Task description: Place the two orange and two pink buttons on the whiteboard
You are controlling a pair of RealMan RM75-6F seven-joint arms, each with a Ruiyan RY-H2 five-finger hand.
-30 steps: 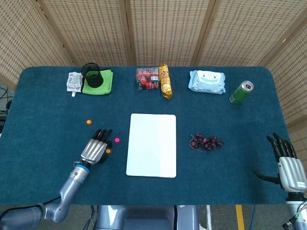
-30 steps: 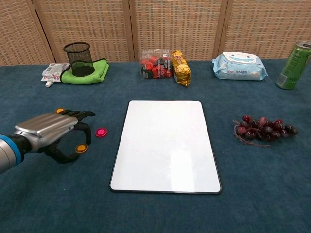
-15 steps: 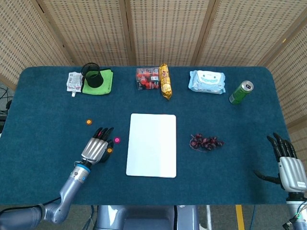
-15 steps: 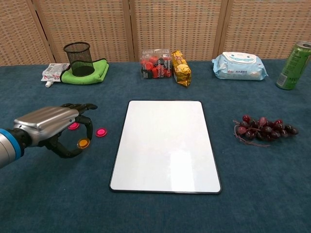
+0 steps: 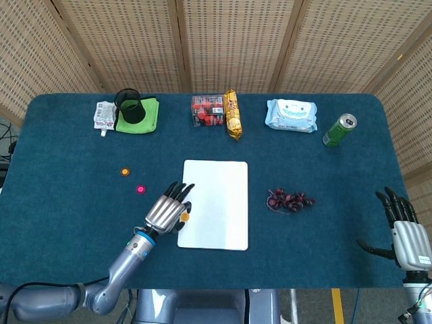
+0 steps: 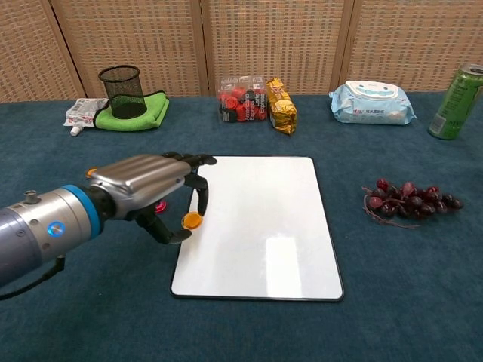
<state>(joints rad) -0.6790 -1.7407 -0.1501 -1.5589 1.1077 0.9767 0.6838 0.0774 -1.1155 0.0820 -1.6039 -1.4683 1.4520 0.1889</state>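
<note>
Whiteboard (image 6: 260,226): left hand (image 6: 147,185) holds orange button (image 6: 192,220).

1. No text can be read with certainty in either view.
2. Print is seen on the red box (image 6: 243,99), gold packet (image 6: 281,106) and wipes pack (image 6: 371,103), all well beyond the left hand (image 6: 155,190), but is too small to read.

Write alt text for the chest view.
The left robot hand pinches an orange button over the left edge of the whiteboard on a blue table. Grapes lie to the right, with snacks, wipes and a can along the back.
</note>
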